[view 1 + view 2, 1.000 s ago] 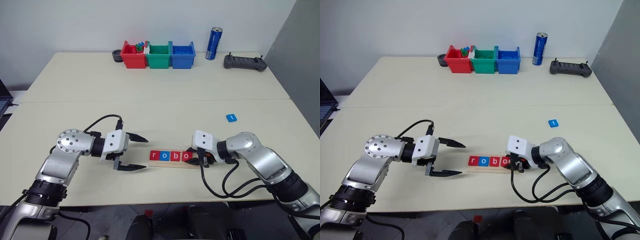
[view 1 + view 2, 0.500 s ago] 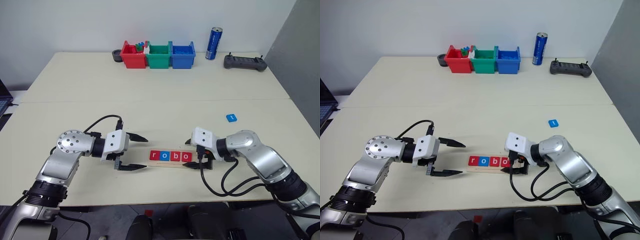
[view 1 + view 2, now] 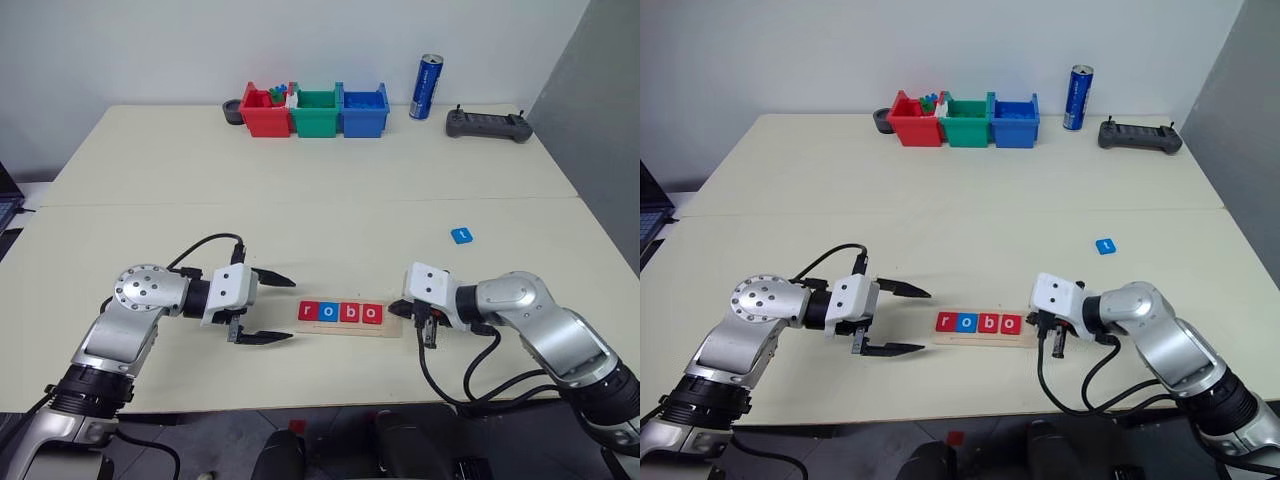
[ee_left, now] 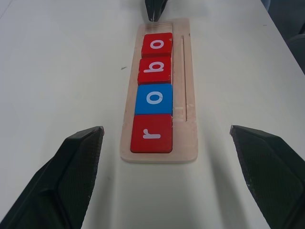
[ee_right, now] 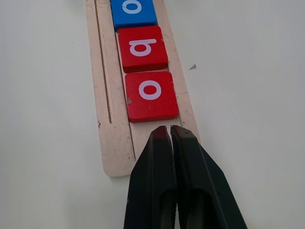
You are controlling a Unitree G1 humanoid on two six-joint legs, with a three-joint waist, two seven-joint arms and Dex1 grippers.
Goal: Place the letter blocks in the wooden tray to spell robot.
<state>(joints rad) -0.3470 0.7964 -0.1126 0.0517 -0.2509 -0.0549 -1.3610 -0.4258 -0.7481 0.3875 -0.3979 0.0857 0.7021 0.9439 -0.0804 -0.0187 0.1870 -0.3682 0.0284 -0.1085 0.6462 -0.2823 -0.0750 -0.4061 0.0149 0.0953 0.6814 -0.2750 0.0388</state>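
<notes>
The right end effector (image 5: 169,136) is resting clenched and empty at the wooden tray (image 3: 350,329) end; the left end effector (image 3: 270,306) is gaping released. Four letter blocks (image 3: 340,313) are sitting seated, one blue block (image 3: 461,235) lying apart.

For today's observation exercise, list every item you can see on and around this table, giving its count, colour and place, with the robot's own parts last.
letter blocks in the tray: four, red r, blue o, red b, red o, side by side in the groove
loose letter block: one, blue, alone on the table, beyond the right arm
wooden tray: one, pale wood, near edge between the grippers, one slot free at its right end
bins: three, red, green, blue, in a row at the far edge
round holder: one, dark grey, left of the red bin
can: one, blue, upright right of the bins
controller: one, black, far right corner
table: one, cream
left gripper: black fingers, open, facing the tray's left end
right gripper: black fingers, shut, at the tray's right end
</notes>
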